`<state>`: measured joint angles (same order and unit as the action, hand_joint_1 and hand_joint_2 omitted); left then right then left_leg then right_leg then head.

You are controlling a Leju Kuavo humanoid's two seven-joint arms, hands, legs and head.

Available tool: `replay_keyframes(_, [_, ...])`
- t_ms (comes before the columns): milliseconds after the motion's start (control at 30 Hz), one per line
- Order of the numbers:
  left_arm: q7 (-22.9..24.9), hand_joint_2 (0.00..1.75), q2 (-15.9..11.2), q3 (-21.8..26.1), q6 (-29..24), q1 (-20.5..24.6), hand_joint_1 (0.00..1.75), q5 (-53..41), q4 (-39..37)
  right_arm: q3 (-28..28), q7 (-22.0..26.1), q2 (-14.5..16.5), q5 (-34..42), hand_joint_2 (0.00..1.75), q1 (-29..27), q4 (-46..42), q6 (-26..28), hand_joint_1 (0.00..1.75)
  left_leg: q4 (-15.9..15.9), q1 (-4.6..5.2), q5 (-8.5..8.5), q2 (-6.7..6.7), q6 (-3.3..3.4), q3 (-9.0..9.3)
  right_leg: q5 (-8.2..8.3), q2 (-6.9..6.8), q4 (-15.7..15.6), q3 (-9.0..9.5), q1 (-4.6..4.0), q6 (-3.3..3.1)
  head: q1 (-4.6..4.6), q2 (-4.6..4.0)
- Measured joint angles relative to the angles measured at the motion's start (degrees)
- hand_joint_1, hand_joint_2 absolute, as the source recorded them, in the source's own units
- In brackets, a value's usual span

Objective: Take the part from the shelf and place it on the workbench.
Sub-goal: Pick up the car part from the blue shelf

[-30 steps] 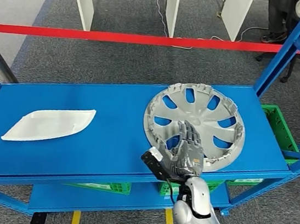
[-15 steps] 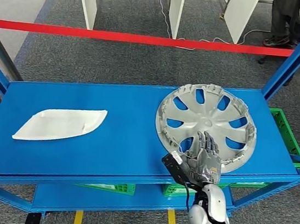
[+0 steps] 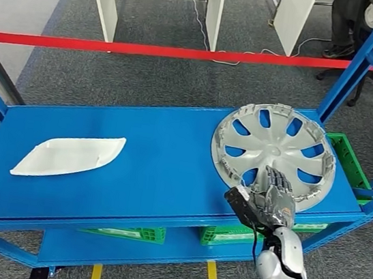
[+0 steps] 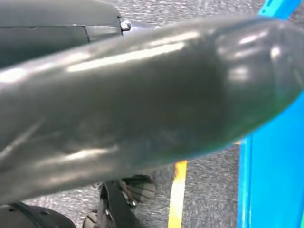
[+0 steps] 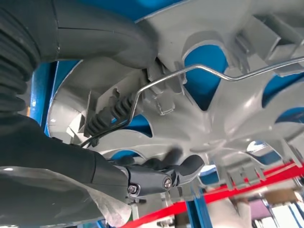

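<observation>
Grey carpet is running under a blue metal shelf (image 3: pixel 144 168), with a red barrier tape (image 3: pixel 134 49) stretching across behind it and white furniture legs standing farther back. In the head view, a silver hubcap (image 3: pixel 276 151) is lying face-down at the right end of the shelf's top level, its near rim reaching close to the shelf's front edge. A white curved panel (image 3: pixel 68 155) is lying well apart at the left end. Green crates (image 3: pixel 350 161) are sitting on the lower level and at the far right. The right hand (image 3: pixel 270 202) is resting on the hubcap's near rim, fingers spread over the spokes. In the right wrist view, the thumb (image 5: pixel 104 33) is lying over the hubcap's (image 5: pixel 229 104) rim while darker fingers (image 5: pixel 168 173) are extending over its spokes, so the right hand is not yet grasping the hubcap. The left wrist view is looking down at the carpet, a yellow floor line (image 4: pixel 177 194) and a blue shelf edge (image 4: pixel 272 166).
</observation>
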<state>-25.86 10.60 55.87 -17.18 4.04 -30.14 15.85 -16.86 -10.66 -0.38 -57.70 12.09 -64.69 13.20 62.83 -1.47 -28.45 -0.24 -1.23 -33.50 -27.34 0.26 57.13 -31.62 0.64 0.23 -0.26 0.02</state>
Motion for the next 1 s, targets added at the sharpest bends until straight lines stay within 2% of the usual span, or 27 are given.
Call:
replay_keyframes(33, [0.0,0.00,0.0,0.0,0.0,0.1,0.00,-0.1,0.0,0.2,0.1,-0.2,0.6,1.75,0.4,0.4,-1.0,1.75,-2.8,-0.06,0.68,-0.06,0.17,1.40,-0.02,0.20,0.1,-0.03,-0.11,0.39,0.01,0.00])
replay_keyframes(67, [0.0,0.00,0.0,0.0,0.0,0.2,0.00,-0.1,0.0,0.4,0.3,-0.5,1.1,1.75,0.7,0.7,-1.7,1.75,-4.3,-0.04,0.78,-0.13,0.45,2.11,0.02,0.40,0.0,-0.08,-0.24,0.82,0.02,0.00])
replay_keyframes(167, [0.0,0.00,0.0,0.0,0.0,0.4,0.00,-0.1,0.0,0.8,1.0,-1.2,2.3,1.75,1.1,1.6,-2.8,1.75,-4.7,0.12,0.92,-0.06,1.82,2.20,0.11,0.59,-0.3,-0.28,-0.14,1.88,0.12,0.00])
replay_keyframes(200, [-0.1,0.00,0.0,0.1,0.0,0.5,0.00,-0.1,0.0,0.8,1.1,-1.4,2.5,1.75,1.2,1.9,-3.1,1.75,-4.8,0.11,1.09,0.03,2.27,2.19,-0.58,0.48,0.4,-0.67,-0.07,2.12,0.16,0.00])
replay_keyframes(233, [-0.1,0.00,-0.1,0.1,0.0,0.5,0.00,-0.1,0.0,0.8,1.2,-1.7,2.8,1.75,1.4,2.2,-3.4,1.75,-4.9,0.11,1.28,0.13,2.68,2.12,-2.03,0.36,2.5,-1.65,-0.04,2.27,0.24,0.00])
replay_keyframes(267, [-0.1,0.00,-0.1,0.2,0.0,0.5,0.00,-0.1,0.0,0.9,1.3,-1.9,3.1,1.75,1.6,2.5,-3.7,1.75,-4.9,0.21,1.42,0.23,2.98,1.93,-4.06,0.23,5.9,-3.16,-0.04,2.34,0.32,0.00])
replay_keyframes(333, [-0.1,0.00,-0.2,0.4,-0.1,0.4,0.00,-0.2,0.0,1.0,1.6,-2.3,3.6,1.75,1.9,3.1,-4.2,1.75,-4.9,0.52,1.58,0.31,3.34,1.57,-7.97,0.17,14.0,-6.89,-0.09,2.33,0.39,0.00])
replay_keyframes(367, [-0.1,0.00,-0.2,0.5,-0.1,0.4,0.00,-0.2,0.0,1.0,1.8,-2.5,3.7,1.75,2.0,3.3,-4.4,1.75,-4.9,0.69,1.63,0.32,3.43,1.51,-8.63,0.18,16.3,-7.87,-0.13,2.22,0.38,0.00])
replay_keyframes(400, [-0.1,0.00,-0.2,0.6,-0.1,0.3,0.00,-0.2,0.0,1.0,2.0,-2.6,3.8,1.75,2.1,3.5,-4.7,1.75,-4.9,0.83,1.65,0.32,3.48,1.54,-8.10,0.18,16.4,-7.71,-0.23,1.99,0.38,0.00])
replay_keyframes(433, [-0.1,0.00,-0.3,0.6,-0.1,0.3,0.00,-0.2,0.0,1.0,2.2,-2.7,3.9,1.75,2.3,3.6,-5.1,1.75,-4.9,0.97,1.65,0.31,3.51,1.67,-6.51,0.19,14.1,-6.33,-0.39,1.61,0.38,0.00])
replay_keyframes(467, [-0.1,0.00,-0.3,0.6,-0.1,0.3,0.00,-0.2,0.0,0.9,2.3,-2.9,3.9,1.75,2.6,3.7,-5.4,1.75,-4.9,1.07,1.62,0.31,3.52,1.84,-4.43,0.19,10.1,-4.08,-0.67,1.03,0.38,0.00])
replay_keyframes(533, [-0.1,0.00,-0.2,0.7,-0.1,0.4,0.00,-0.2,0.0,0.7,2.5,-3.2,3.9,1.75,3.3,3.9,-6.3,1.75,-4.8,1.25,1.51,0.36,3.31,2.04,-1.72,-0.01,2.2,-0.08,-1.30,-0.22,0.35,0.00])
replay_keyframes(567, [-0.1,0.00,-0.1,0.7,-0.1,0.5,0.00,-0.2,0.0,0.5,2.5,-3.4,3.9,1.75,3.6,4.0,-6.7,1.75,-4.8,1.23,1.48,0.39,3.10,2.04,-1.32,-0.14,0.1,0.87,-1.55,-0.60,0.32,0.00])
replay_keyframes(633, [-0.1,0.00,0.0,0.7,-0.1,0.6,0.00,-0.3,-0.1,0.2,2.6,-3.5,3.8,1.75,3.9,4.0,-7.0,1.75,-5.0,1.11,1.52,0.41,2.50,2.07,-1.21,-0.34,-0.8,1.13,-1.75,-0.83,0.34,0.00])
replay_keyframes(700, [-0.1,0.00,-0.1,0.7,-0.1,0.6,0.00,-0.3,-0.1,-0.2,2.8,-3.5,3.8,1.75,4.0,4.1,-7.1,1.75,-4.3,1.06,0.97,0.30,1.96,2.01,-0.49,-0.47,-1.6,1.90,-1.40,-0.95,0.31,0.00])
replay_keyframes(767, [-0.2,0.00,-0.2,0.8,-0.2,0.6,0.00,-0.4,-0.1,-0.7,2.8,-3.5,3.8,1.75,4.2,4.3,-7.2,1.75,-0.1,1.02,-1.75,0.17,1.37,0.40,0.18,-0.74,-2.3,2.69,-0.88,-1.07,0.17,0.00])
replay_keyframes(833, [-0.3,0.00,-0.3,1.0,-0.2,0.5,0.00,-0.4,-0.1,-1.1,3.0,-3.5,3.8,1.75,4.4,4.8,-7.4,1.75,7.0,0.75,-5.26,0.17,0.72,-2.71,0.30,-0.90,-2.4,2.75,-0.71,-1.17,0.10,0.00])
replay_keyframes(867, [-0.4,0.00,-0.3,1.0,-0.2,0.4,0.00,-0.3,-0.1,-1.4,3.1,-3.5,3.8,1.75,4.6,5.0,-7.6,1.75,9.6,0.54,-5.97,0.17,0.43,-3.82,0.28,-0.91,-2.4,2.72,-0.63,-1.13,0.12,0.00])
replay_keyframes(900, [-0.5,0.00,-0.4,1.1,-0.2,0.3,0.00,-0.3,-0.1,-1.6,3.4,-3.6,3.8,1.75,4.7,5.4,-7.7,1.75,10.3,0.34,-5.57,0.18,0.17,-4.10,0.24,-0.87,-2.4,2.67,-0.52,-1.06,0.12,0.00])
replay_keyframes(933, [-0.6,0.00,-0.5,1.2,-0.3,0.2,0.00,-0.3,-0.1,-1.8,3.8,-3.7,3.9,1.75,4.9,5.7,-7.9,1.75,8.7,0.13,-4.14,0.19,-0.08,-3.35,0.15,-0.82,-2.3,2.64,-0.36,-0.89,0.12,0.00])
replay_keyframes(1000, [-0.8,0.00,-0.7,1.4,-0.3,0.3,0.00,-0.3,-0.1,-2.2,4.9,-4.0,4.0,1.75,5.1,6.3,-8.0,1.75,1.3,-0.39,-0.50,0.28,-0.72,0.27,-0.20,-0.68,-2.0,2.64,-0.10,-0.24,0.08,0.00])
